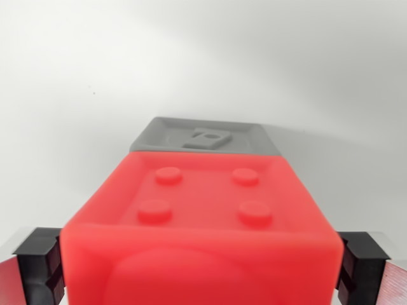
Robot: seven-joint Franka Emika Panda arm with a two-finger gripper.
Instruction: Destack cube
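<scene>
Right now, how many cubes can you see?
2: a red cube close between the gripper fingers, and a grey cube just behind it. Others may be hidden.

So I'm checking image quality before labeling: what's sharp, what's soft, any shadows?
In the wrist view, lighting is even and diffuse; the red cube looms large with its near face soft, the gray cube behind is slightly blurred, and a faint shadow falls to its right on the white surface.

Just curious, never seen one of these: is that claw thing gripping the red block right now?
Gripper: closed on the red cube, a finger pad against each side.
</scene>
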